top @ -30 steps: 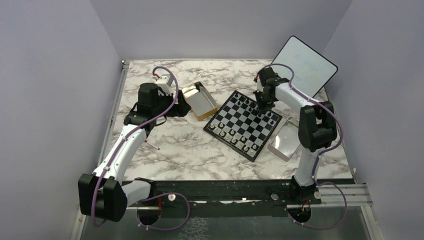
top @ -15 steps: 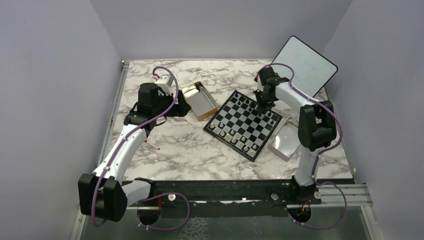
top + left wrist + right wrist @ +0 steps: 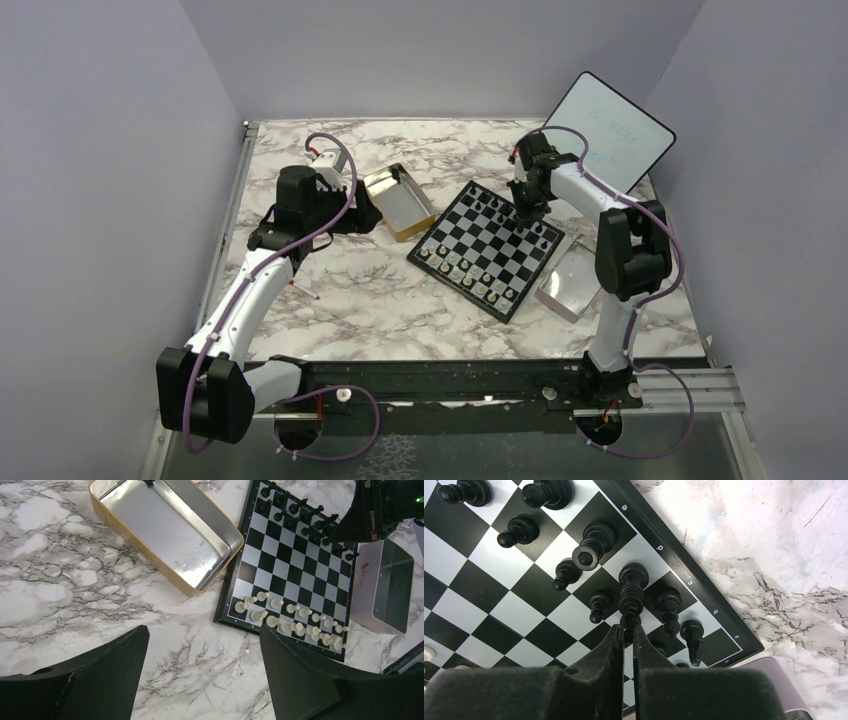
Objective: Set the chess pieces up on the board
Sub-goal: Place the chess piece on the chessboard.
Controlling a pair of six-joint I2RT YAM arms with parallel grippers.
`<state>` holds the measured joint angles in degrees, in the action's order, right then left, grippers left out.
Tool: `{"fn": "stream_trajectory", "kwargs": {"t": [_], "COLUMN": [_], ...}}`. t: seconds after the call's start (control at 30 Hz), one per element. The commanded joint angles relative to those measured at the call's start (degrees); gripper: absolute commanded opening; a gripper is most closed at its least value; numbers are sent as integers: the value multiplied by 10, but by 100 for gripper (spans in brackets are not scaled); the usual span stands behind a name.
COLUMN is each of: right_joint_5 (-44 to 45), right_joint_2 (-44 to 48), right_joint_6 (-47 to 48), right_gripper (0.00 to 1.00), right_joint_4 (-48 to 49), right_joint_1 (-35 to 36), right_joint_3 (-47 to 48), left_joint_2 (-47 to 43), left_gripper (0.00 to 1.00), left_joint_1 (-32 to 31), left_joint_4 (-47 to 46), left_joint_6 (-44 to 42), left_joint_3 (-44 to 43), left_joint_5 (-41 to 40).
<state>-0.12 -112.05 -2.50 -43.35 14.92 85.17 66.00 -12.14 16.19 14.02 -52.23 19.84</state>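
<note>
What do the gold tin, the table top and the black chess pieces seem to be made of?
Tin: likely metal, gold wall, mirror-bright silver inside. Table top: white marble look with grey veins, possibly printed laminate. Black chess pieces: probably plastic, smooth with soft highlights.

The board [image 3: 487, 252] sits cornerwise on the marble counter [image 3: 370, 300]. Pale chess pieces [image 3: 468, 277] line its near edge and black chess pieces [image 3: 490, 206] its far one. The right arm's jaws are down among the black ones. The left arm's jaws hang beside a gold tin [image 3: 398, 202]. A small whiteboard [image 3: 612, 130] stands tilted at the back right.
</note>
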Motion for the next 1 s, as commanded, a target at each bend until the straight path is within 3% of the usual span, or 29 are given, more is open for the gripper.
{"fn": "stream_trajectory", "kwargs": {"t": [0.0, 0.37, 0.97], "right_joint_5": [6, 4, -14], "right_joint_2": [-26, -22, -12], "right_joint_6": [6, 3, 0], "right_gripper": [12, 24, 25], "right_joint_4": [-30, -27, -28], "right_joint_1": [-4, -5, -4], "right_joint_3": [10, 9, 9], "left_joint_2": [-12, -14, -12], "left_gripper": [83, 83, 83], "left_joint_1": [-2, -3, -3], "left_joint_4": [2, 2, 2], "left_joint_6": [-7, -7, -7], "left_joint_3": [0, 0, 0], "left_joint_5": [-13, -13, -14]}}
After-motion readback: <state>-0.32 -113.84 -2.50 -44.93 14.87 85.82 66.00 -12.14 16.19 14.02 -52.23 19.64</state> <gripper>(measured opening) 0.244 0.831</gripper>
